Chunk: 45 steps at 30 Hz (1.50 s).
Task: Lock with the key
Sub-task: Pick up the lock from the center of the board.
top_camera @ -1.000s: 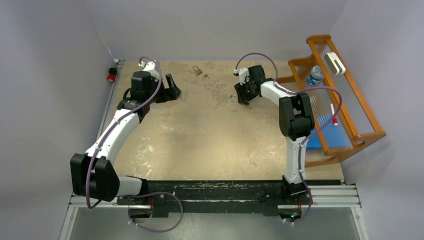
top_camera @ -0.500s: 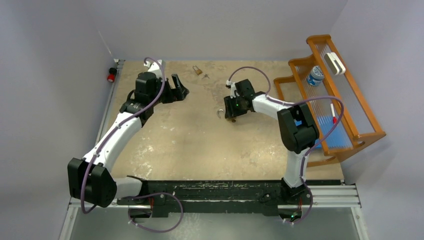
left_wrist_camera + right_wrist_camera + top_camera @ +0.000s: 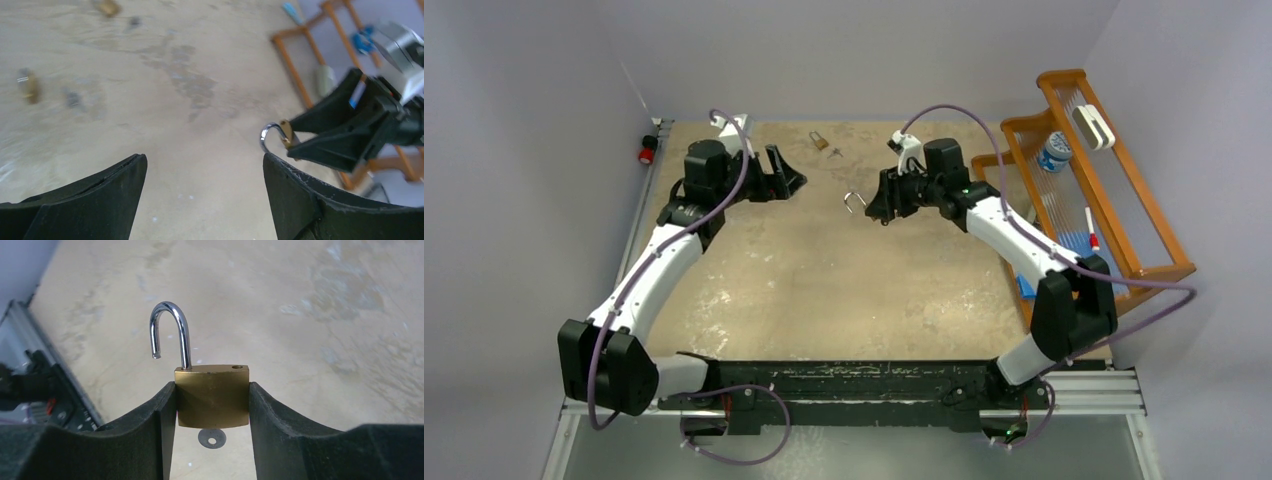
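Note:
My right gripper [image 3: 212, 386] is shut on the sides of a brass padlock [image 3: 212, 402]. Its steel shackle [image 3: 172, 330] is swung open and points away from the wrist. The round head of a key [image 3: 212, 438] shows under the padlock's body. In the top view the right gripper [image 3: 876, 205] holds the padlock [image 3: 856, 203] above the table's far middle. My left gripper [image 3: 790, 182] is open and empty, to the left of the padlock and apart from it. The left wrist view shows its open jaws [image 3: 205, 167] with the held padlock [image 3: 281, 137] beyond the right finger.
A second brass padlock [image 3: 819, 140] and a small loose key [image 3: 835, 153] lie at the table's far edge. A wooden rack [image 3: 1124, 230] at the right holds a bottle [image 3: 1054, 150], a white object [image 3: 1092, 125] and a red marker [image 3: 1091, 235]. A red button [image 3: 646, 152] sits far left.
My right arm has stretched out and carried the padlock left toward the table's middle and turned it so the shackle points left. My left gripper has shifted slightly right, still open.

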{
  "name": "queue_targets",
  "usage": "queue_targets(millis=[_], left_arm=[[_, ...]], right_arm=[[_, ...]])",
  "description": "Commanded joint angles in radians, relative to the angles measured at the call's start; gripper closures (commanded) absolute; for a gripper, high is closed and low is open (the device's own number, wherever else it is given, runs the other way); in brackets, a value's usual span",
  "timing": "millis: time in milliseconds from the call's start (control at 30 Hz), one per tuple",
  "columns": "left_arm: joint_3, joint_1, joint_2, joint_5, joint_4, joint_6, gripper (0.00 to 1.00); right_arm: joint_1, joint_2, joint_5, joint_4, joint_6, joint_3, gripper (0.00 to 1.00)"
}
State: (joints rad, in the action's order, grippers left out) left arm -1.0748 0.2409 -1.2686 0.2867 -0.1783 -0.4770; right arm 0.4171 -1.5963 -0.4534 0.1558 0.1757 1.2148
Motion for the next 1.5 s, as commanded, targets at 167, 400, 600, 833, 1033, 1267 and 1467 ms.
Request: queue_targets(millis=[167,400,600,833,1033,1267,1467], left_arm=[[-0.073,0.056,-0.081,0.532,0.228,0.047,0.14],[-0.181,0.135,-0.204,0.524,0.095,0.149,0.16],[-0.203,0.144,-0.258,0.513,0.074,0.179,0.28],[-0.154,0.143,-0.256,0.557,0.234,0.108,0.7],[-0.074,0.143,-0.249,0.609,0.457,-0.032,1.0],[-0.036,0.143,-0.221,0.616,0.662,-0.13,1.0],[-0.046,0.132,-0.21,0.552,0.926,-0.201,1.0]], right_arm=[[0.007,0.158,-0.181,0.072,-0.079,0.086,0.85],[0.007,0.144,-0.189,0.078,-0.102,0.125,0.85],[0.006,0.127,-0.196,0.074,-0.107,0.132,0.85],[0.007,0.096,-0.244,0.056,-0.099,0.144,0.84],[0.007,0.078,-0.264,0.053,-0.093,0.147,0.85],[-0.012,0.077,-0.237,0.069,-0.076,0.198,0.08],[-0.146,0.193,-0.354,-0.29,0.034,0.115,0.01]])
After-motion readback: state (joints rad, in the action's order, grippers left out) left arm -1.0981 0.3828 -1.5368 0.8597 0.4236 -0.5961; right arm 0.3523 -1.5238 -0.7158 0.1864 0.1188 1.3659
